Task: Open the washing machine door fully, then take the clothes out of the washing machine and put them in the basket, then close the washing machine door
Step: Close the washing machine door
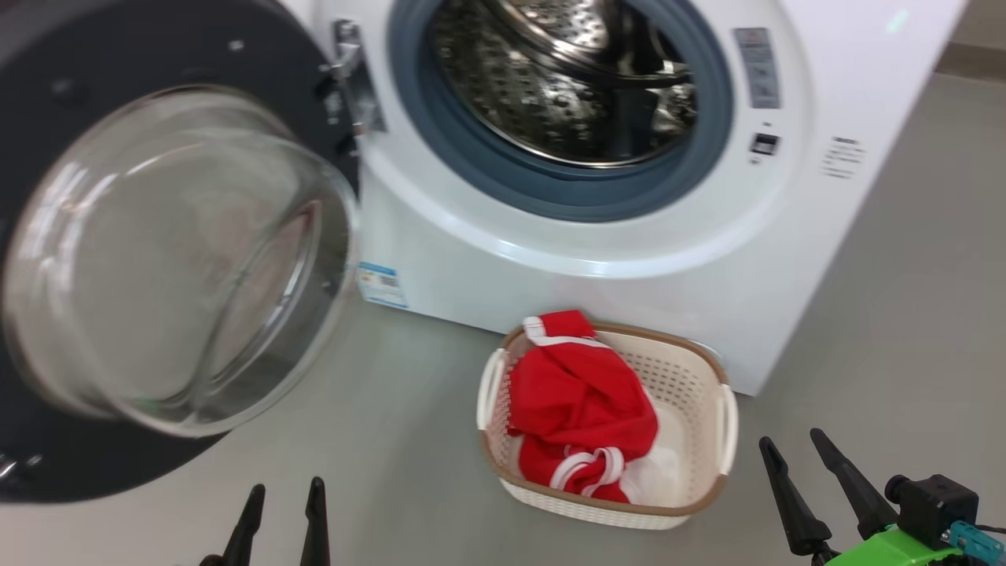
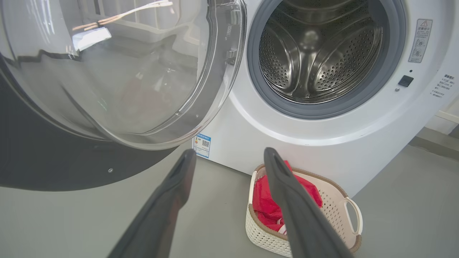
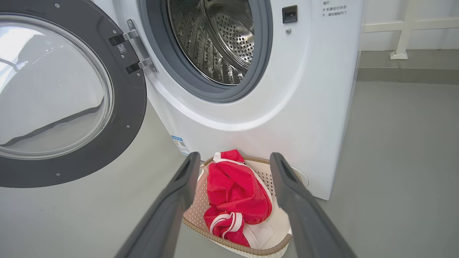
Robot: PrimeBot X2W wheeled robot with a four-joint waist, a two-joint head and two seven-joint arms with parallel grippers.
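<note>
The white washing machine (image 1: 629, 259) stands ahead with its steel drum (image 1: 566, 71) showing no clothes. Its black-rimmed door (image 1: 169, 251) with the glass bowl window hangs wide open to the left. The red and white clothes (image 1: 578, 409) lie piled in the cream basket (image 1: 707, 440) on the floor in front of the machine. My left gripper (image 1: 284, 494) is open at the bottom left, below the door. My right gripper (image 1: 794, 442) is open just right of the basket. From the wrist views, both grippers (image 2: 229, 154) (image 3: 233, 157) are open with nothing between the fingers.
Grey floor (image 1: 377, 440) runs between the open door and the basket. A blue label (image 1: 382, 284) sits low on the machine front. A white rail post (image 3: 400, 46) and a wall base stand behind the machine's right side.
</note>
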